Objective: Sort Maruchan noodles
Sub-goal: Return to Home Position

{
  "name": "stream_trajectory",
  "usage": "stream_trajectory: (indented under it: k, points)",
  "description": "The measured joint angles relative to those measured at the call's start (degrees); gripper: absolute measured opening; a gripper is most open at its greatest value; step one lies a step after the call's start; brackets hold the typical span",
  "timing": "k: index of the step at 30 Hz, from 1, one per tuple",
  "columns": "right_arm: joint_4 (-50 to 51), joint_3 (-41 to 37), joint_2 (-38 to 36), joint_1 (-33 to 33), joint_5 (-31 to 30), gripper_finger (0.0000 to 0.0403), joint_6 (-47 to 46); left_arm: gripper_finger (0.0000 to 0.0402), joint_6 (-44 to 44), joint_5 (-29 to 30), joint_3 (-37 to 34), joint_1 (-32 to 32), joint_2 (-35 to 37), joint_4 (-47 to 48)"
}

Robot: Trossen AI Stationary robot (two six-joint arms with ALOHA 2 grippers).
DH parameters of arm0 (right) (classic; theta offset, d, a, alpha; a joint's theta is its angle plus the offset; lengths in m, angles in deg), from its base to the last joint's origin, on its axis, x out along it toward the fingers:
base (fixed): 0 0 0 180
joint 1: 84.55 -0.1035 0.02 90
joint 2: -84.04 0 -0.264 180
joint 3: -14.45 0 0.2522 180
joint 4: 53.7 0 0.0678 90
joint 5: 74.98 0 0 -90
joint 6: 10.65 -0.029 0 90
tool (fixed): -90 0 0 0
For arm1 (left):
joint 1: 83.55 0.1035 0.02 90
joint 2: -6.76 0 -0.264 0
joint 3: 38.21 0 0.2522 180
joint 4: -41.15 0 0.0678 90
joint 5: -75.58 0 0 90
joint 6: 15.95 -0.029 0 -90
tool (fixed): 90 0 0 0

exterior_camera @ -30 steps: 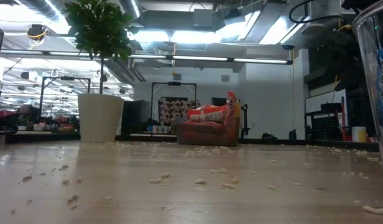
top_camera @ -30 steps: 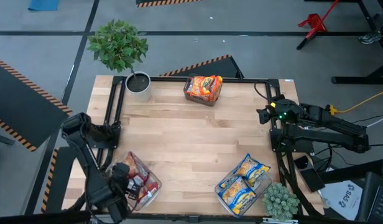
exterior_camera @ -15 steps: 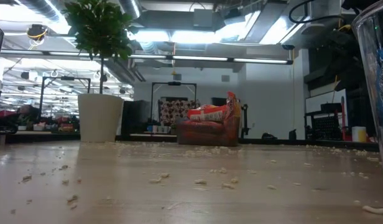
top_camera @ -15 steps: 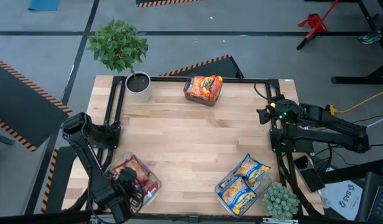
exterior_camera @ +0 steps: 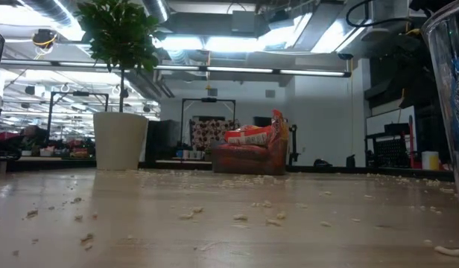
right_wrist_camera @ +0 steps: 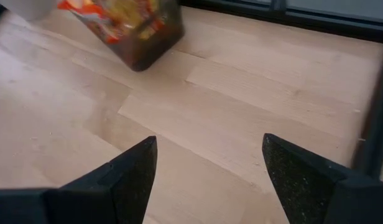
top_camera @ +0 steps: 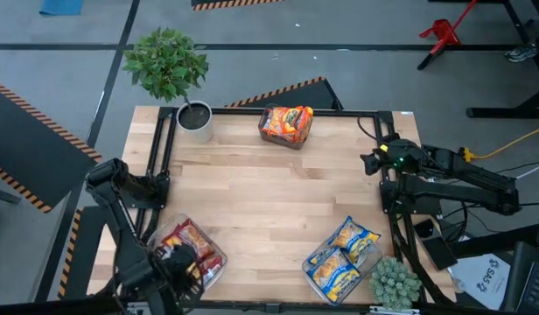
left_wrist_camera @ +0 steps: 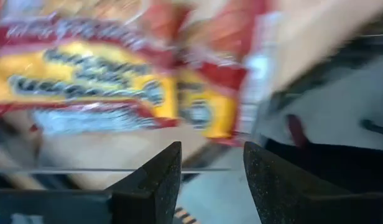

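A: Three bins ring the table, all at its edges. The black bin is at the middle of the far edge, the left bin at the near left corner and the right bin at the near right. The whole middle of the wood is bare save for crumbs.

B: And the arms?

A: The left gripper hangs over the left bin's near-left side, close to the table's corner. Its fingers are parted a modest way with nothing between them. The right gripper sits at the right edge, toward the far side. It is spread wide and empty, and faces the black bin across open wood.

B: How do the packs lie?

A: The red packs lie flat in the left bin, with the long axis slanting from far-left to near-right. The blue packs are in the right bin and slant the other way, near-left to far-right. The orange packs are heaped in the black bin, and I cannot tell their axis.

B: What changed?

A: Over the last second the left gripper has drawn back toward the near edge, so more of the red packs shows. The right arm and the blue and orange packs have not moved.
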Motion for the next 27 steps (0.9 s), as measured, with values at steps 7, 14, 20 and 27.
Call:
stream_trajectory:
  k: [7,14,20,27]
  points:
    - [-10.19,-0.02,-0.03,0.0,5.66,0.028,3.18,0.0167,-18.87,16.6,12.61,-0.04,0.04,0.5]
    - [-25.66,-0.02,-0.05,0.0,12.4,0.028,9.63,0.0167,-45.41,34.65,23.03,0.74,0.04,3.8]
    - [-29.84,-0.02,-0.32,0.0,16.12,0.028,13.69,0.0167,-35.46,53.72,22.23,-0.36,5.01,17.68]
    - [-34.22,-0.02,-1.62,0.0,15.9,0.028,16.83,0.0167,-20.52,66.17,0.65,-5.89,21.79,17.98]
